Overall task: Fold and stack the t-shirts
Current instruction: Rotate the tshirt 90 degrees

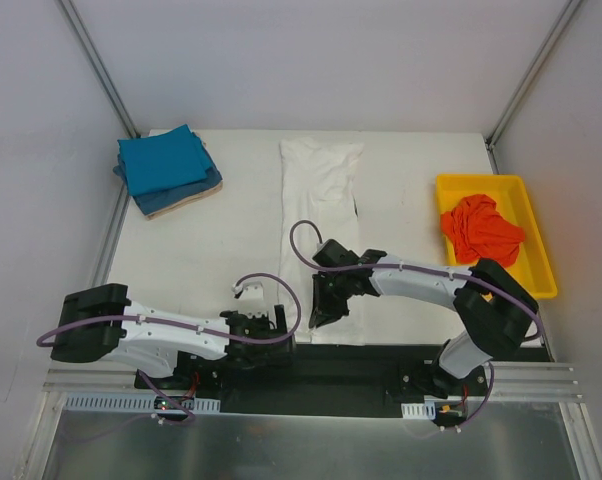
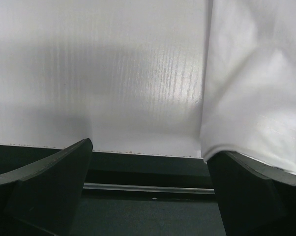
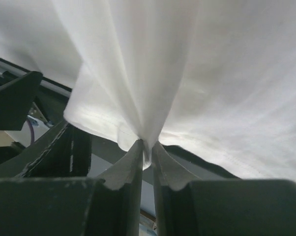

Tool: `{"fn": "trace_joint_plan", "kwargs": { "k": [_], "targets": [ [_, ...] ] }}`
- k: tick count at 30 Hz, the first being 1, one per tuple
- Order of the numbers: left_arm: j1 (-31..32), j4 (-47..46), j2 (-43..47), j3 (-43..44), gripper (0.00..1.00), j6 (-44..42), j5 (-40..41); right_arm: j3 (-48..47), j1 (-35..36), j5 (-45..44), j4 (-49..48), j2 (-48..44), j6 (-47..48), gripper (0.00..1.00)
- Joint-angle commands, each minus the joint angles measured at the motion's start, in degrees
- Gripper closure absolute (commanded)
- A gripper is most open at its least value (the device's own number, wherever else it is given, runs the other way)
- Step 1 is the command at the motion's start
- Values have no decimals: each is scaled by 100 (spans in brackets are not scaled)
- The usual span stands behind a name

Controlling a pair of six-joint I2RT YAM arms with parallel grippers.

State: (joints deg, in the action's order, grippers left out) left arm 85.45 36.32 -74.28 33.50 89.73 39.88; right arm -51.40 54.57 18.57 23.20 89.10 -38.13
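Right gripper (image 3: 147,146) pinches t-shirt (image 3: 222,73), left gripper (image 2: 149,150) cropped

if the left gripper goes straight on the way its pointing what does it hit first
Probably the white t-shirt: its hem hangs right at one finger of the open left gripper. Between the fingers bare table and its front edge lie ahead, though depth is hard to judge.

The left arm (image 1: 171,338) has jaws apart, the right arm (image 1: 421,278) jaws pinched.
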Motion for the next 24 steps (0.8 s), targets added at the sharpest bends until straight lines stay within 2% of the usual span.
{"fn": "trace_joint_plan", "kwargs": {
  "k": [1, 3, 4, 7, 11, 15, 18, 19, 24],
  "targets": [
    [-2, 236, 168, -133, 1, -237, -444, 112, 10, 235, -122, 283, -28, 81],
    [-11, 244, 326, -238, 1, -254, -568, 165, 28, 156, -132, 292, -63, 76],
    [-2, 244, 474, -264, 1, -272, -691, 165, 45, 86, -114, 266, -54, 69],
    [15, 236, 791, -344, 1, -474, -832, 87, 54, -115, 148, 152, 33, 55],
    [51, 236, 1029, -343, 1, -1018, -1025, -46, 98, -292, 422, -24, 253, 49],
    [51, 236, 1205, -423, 1, -1107, -1306, -160, 89, -406, 606, -401, 437, 41],
    [51, 227, 1582, -440, 1, -1116, -1369, -248, 89, -722, 965, -928, 613, 25],
    [59, 236, 1862, -432, 1, -1125, -1325, -274, 89, -1088, 1097, -1243, 683, 4],
    [-291, 209, 2838, -388, 1, -1414, -1132, -74, -156, -2085, 1792, -2115, 579, 4]
  ]
}}
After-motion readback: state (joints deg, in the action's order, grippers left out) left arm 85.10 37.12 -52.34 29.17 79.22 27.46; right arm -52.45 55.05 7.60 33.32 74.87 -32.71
